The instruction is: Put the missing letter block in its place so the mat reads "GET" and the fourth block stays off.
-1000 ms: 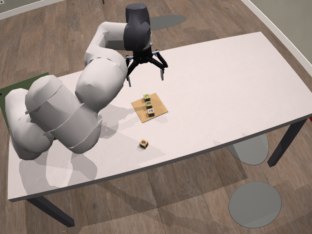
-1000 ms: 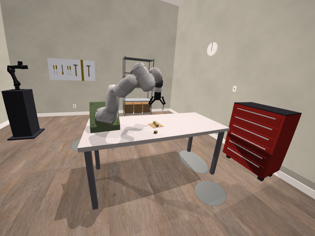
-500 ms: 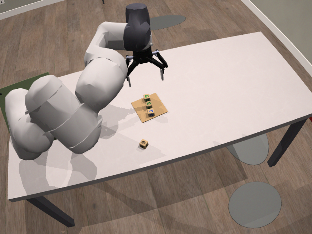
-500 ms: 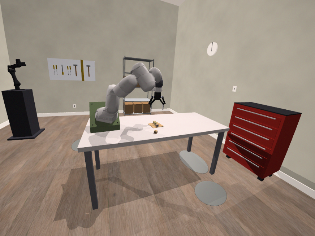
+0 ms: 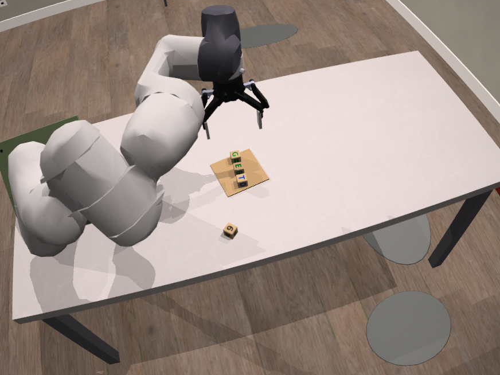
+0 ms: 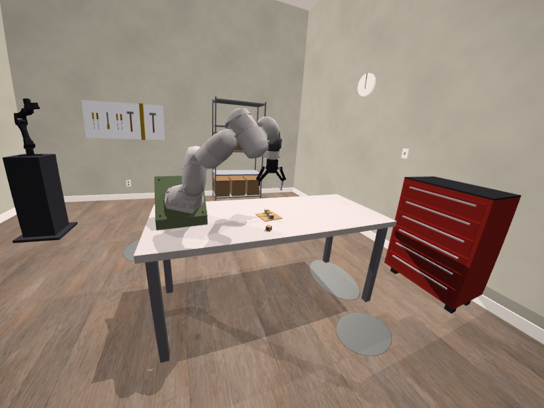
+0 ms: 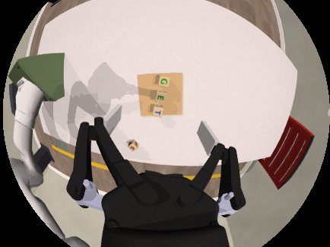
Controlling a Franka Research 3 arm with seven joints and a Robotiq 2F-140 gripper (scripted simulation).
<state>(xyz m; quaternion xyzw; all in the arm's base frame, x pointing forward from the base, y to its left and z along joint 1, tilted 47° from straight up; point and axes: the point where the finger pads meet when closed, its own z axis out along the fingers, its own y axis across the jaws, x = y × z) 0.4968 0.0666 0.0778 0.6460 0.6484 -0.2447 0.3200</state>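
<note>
A tan mat lies flat on the white table. Three wooden blocks stand on it side by side in a straight row: a block with a green G on top, a block with a green E on top and a block with a blue T on top. The wrist view shows the same row, G, E and T. A fourth block with a dark 6 or 9 on top lies off the mat on the table. My gripper is open and empty, high above the table beyond the mat.
The green robot base stands at the table's left end. The table's front edge runs close to the fourth block. A red drawer cabinet stands on the floor to the right, and a shelf rack behind the table.
</note>
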